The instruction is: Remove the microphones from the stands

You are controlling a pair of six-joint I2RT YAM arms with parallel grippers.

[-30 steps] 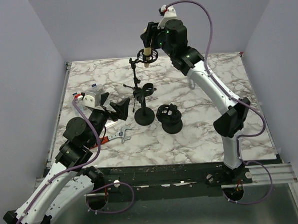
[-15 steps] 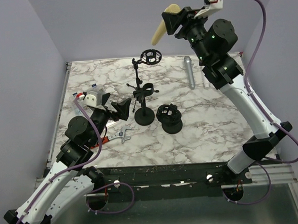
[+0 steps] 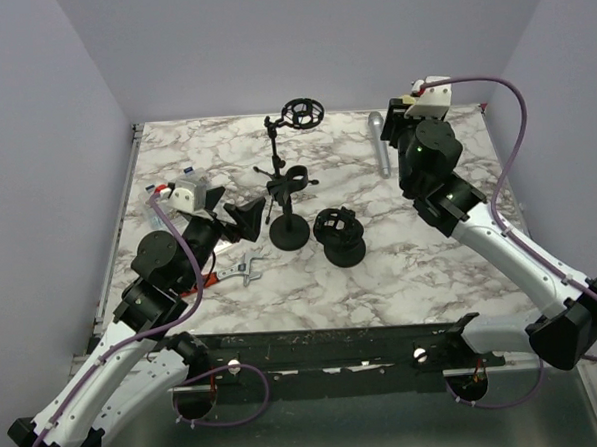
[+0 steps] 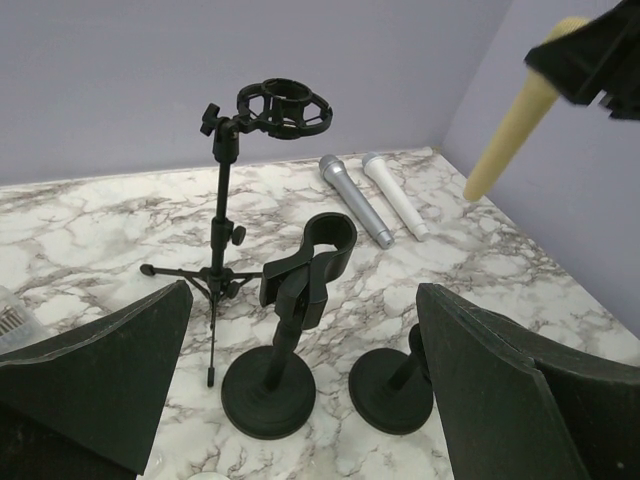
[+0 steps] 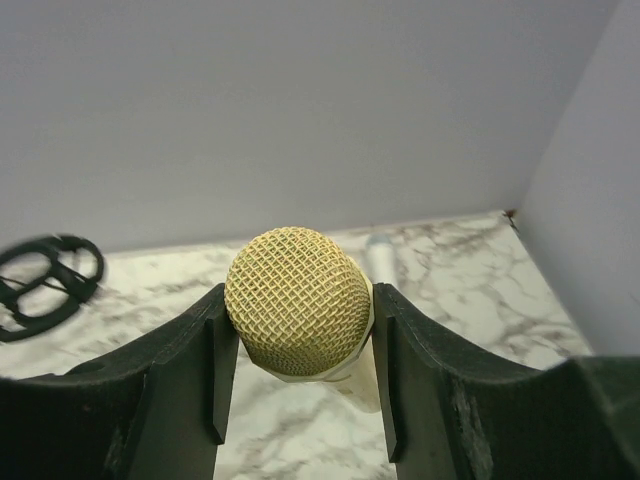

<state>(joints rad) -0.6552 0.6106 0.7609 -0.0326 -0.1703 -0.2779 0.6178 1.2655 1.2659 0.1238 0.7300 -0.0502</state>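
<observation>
We start at the right claw [image 5: 302, 322]: its two black fingers [image 5: 195, 370] are clamped on the mic [image 5: 296, 288], pressing the gold mesh head from either side. From the left wrist we see the mic's cream body slanting down out of that claw, tail end lowest, up in the air above the table [image 3: 431, 267]. So the mic is out of the stand [image 3: 274, 153], well apart from it and off to the right. The stand's ring [image 3: 302, 111] sits at the top of the thin tripod pole near the far edge; from the right wrist it shows at the far left, low against the wall [image 5: 300, 100].

Just below the right claw, two more mics lie side by side on the marble, a grey mic [image 4: 354, 199] and a white mic [image 4: 394, 194], with a gap between them.

Over to the left claw [image 4: 305, 295]: spread wide, gripping nothing, held well above the table and facing the stands. Right in front of it we have a clip stand [image 4: 300, 283] on a round base, upright. A third stand [image 3: 339, 237], also round-based, is just to the right of that one, with the tripod behind them both.
</observation>
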